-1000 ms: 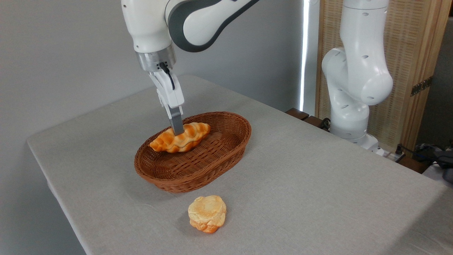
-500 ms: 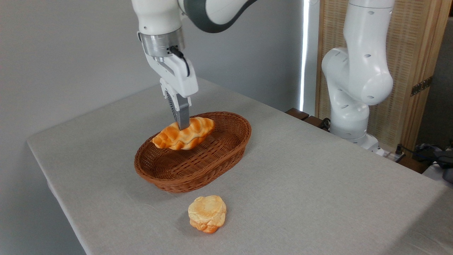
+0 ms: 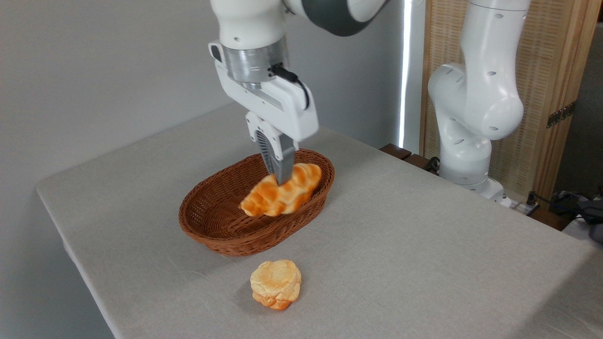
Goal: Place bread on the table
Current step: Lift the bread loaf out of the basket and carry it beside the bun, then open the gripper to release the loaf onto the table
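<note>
Bread (image 3: 281,190) in tool (image 3: 281,177) above basket (image 3: 221,233)

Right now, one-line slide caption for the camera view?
End effector holds the bread above the wicker basket; a round bun sits on the table.

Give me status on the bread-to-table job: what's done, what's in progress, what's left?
Done: the end effector is shut on the braided bread and has it lifted off the floor of the wicker basket.
In hand: the bread hangs tilted over the basket's right half, blurred, so probably in transit.
Left: clear the rim, lower it onto the grey table and release. The small round bun already sits there.
</note>
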`<state>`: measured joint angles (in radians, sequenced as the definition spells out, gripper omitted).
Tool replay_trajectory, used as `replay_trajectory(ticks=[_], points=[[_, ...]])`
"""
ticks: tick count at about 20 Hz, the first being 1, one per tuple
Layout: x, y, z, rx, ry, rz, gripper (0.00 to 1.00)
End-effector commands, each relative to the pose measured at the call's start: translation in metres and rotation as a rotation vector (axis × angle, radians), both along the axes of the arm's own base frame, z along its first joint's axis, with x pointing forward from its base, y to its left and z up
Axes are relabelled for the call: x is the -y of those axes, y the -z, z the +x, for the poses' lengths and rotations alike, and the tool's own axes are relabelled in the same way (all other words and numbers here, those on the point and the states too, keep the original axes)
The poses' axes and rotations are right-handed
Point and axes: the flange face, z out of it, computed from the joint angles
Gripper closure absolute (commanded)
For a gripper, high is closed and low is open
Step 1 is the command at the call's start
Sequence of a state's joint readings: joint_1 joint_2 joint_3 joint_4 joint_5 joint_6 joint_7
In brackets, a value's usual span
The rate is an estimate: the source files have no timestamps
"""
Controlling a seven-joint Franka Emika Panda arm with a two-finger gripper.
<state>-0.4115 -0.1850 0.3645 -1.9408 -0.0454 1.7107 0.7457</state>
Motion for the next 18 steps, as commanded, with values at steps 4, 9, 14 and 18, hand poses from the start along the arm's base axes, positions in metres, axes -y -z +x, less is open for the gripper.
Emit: replay_trajectory(ticks=[4,9,14,18], points=[[-0.052,0.004,-0.002,-0.035,-0.007,0.058,1.00],[-0.089,0.010,-0.012,-0.091,0.033,0.066,0.00],[-0.090,0.017,-0.010,-0.109,0.032,0.073,0.00],[-0.090,0.016,-0.009,-0.104,0.033,0.074,0.00]])
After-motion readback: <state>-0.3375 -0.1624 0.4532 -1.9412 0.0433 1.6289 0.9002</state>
